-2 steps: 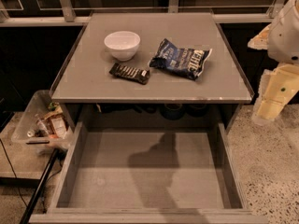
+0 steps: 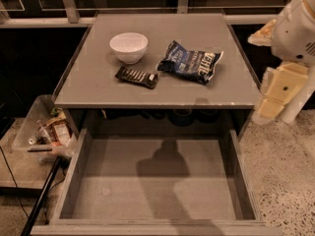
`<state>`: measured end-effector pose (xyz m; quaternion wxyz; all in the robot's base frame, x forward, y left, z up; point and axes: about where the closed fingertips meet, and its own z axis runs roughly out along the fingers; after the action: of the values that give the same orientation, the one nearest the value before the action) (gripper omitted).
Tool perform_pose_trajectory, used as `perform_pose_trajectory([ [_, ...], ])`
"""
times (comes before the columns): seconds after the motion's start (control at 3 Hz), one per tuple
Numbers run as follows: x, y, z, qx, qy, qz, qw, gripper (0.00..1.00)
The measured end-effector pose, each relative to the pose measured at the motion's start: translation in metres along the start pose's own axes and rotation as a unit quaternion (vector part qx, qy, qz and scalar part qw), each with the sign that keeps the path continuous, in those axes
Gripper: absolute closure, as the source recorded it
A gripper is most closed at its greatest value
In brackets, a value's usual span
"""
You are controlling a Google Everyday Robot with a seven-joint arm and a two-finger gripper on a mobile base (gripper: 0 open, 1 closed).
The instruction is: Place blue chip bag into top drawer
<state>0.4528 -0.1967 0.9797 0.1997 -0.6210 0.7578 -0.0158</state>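
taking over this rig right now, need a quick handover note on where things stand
Gripper: off the right side of the cabinet, beside the countertop edge, above the floor, holding nothing.
Blue chip bag: lying on the countertop, right of the white bowl and the black bar; not yet picked up.
Top drawer: pulled open, nothing in it.
Done: drawer is open.
Left: reach in to the bag, grasp it, carry it forward and set it in the drawer.
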Motion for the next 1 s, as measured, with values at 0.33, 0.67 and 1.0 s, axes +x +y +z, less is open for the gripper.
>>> perform_pose_trajectory([
  [0.33, -0.023, -0.018, 0.022, 0.015, -0.07, 0.007, 0.9974, 0.0],
  [0.67, -0.047, -0.049, 0.042, 0.061, -0.109, 0.028, 0.9917, 0.0],
  [1.0, -0.058, -0.089, 0.055, 0.127, -0.112, 0.059, 0.9839, 0.0],
])
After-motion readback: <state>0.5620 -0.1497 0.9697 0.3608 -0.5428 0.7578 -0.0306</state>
